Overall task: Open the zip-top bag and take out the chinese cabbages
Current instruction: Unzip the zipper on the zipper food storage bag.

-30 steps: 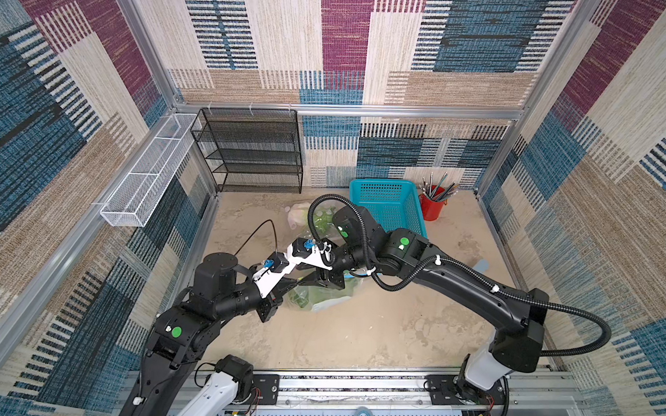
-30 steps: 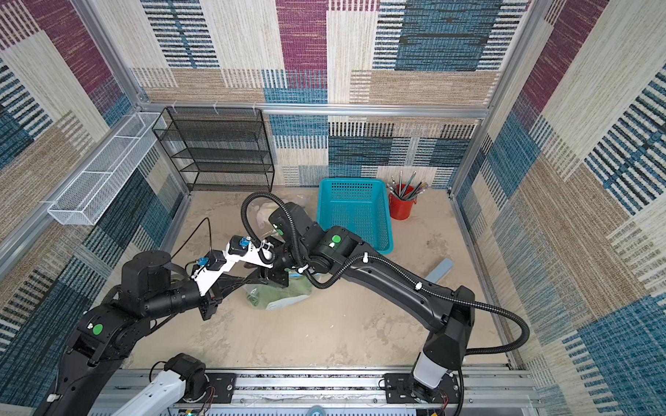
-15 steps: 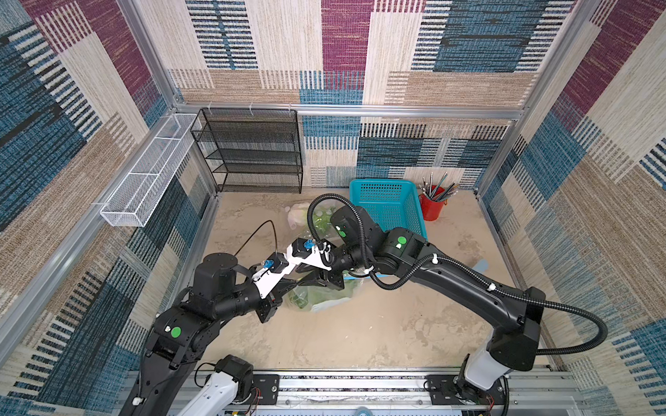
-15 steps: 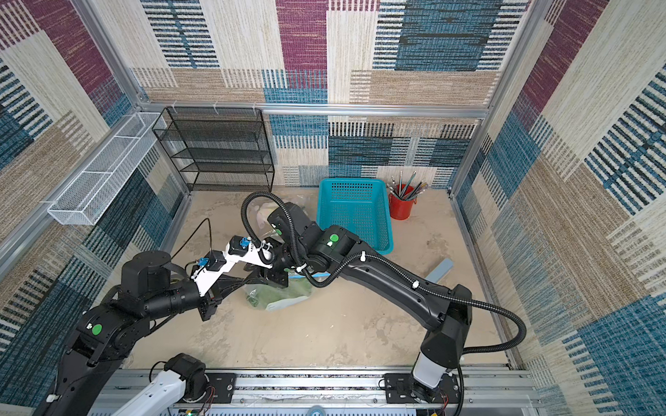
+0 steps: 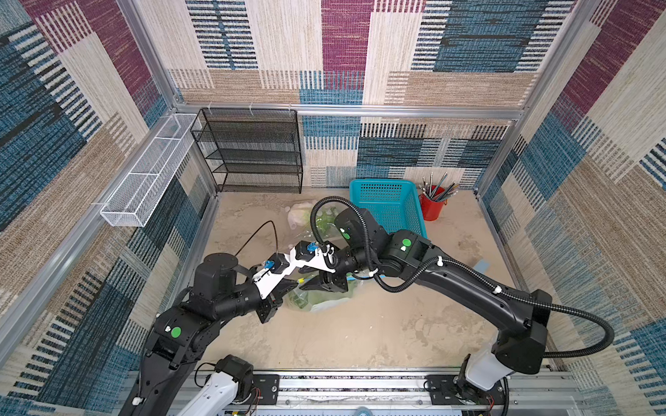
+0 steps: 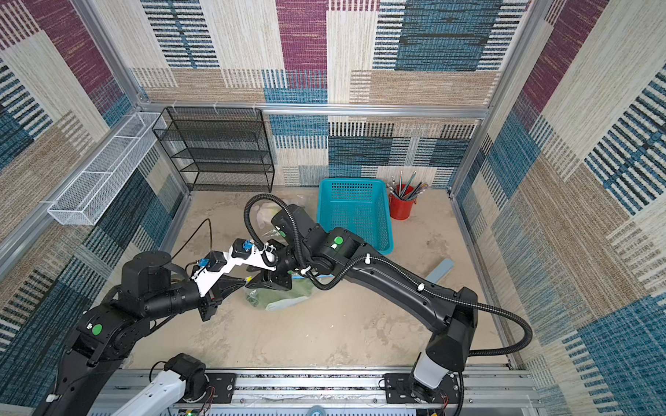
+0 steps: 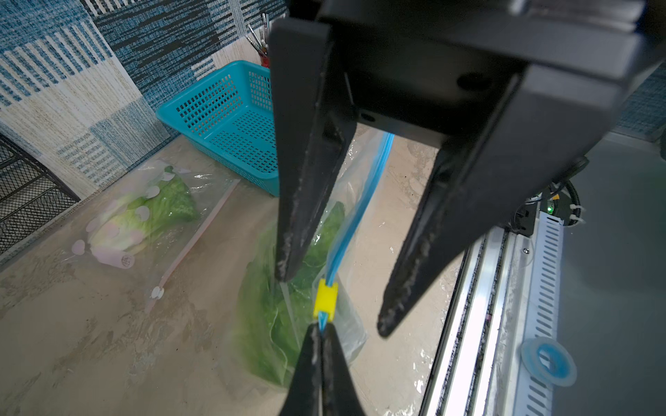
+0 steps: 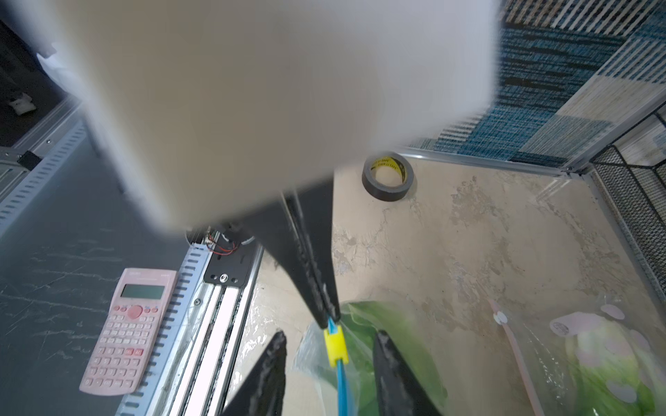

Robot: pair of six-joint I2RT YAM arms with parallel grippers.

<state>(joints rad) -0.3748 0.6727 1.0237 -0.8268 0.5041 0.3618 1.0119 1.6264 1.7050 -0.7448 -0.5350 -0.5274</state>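
A clear zip-top bag (image 5: pixel 317 300) with a blue zip strip (image 7: pixel 355 219) and a yellow slider (image 7: pixel 325 299) lies mid-floor. A green chinese cabbage (image 7: pixel 274 317) shows through it. My left gripper (image 7: pixel 322 326) is shut on the end of the zip strip, right beside the slider. My right gripper (image 8: pixel 329 334) is open, one finger on each side of the slider (image 8: pixel 334 347), not touching it. Both top views show the two grippers (image 6: pixel 245 280) (image 6: pixel 260 280) meeting over the bag. A second bag (image 7: pixel 140 216) with pink hearts holds another cabbage.
A teal basket (image 5: pixel 385 203) and a red cup of pencils (image 5: pixel 432 205) stand at the back right. A black mesh shelf (image 5: pixel 249 152) is at the back left. A tape roll (image 8: pixel 387 176) lies on the floor, and a pink calculator (image 8: pixel 129 331) beyond the front rail.
The right arm has edged slightly to the right over the bag. The left arm and the bag have stayed where they were.
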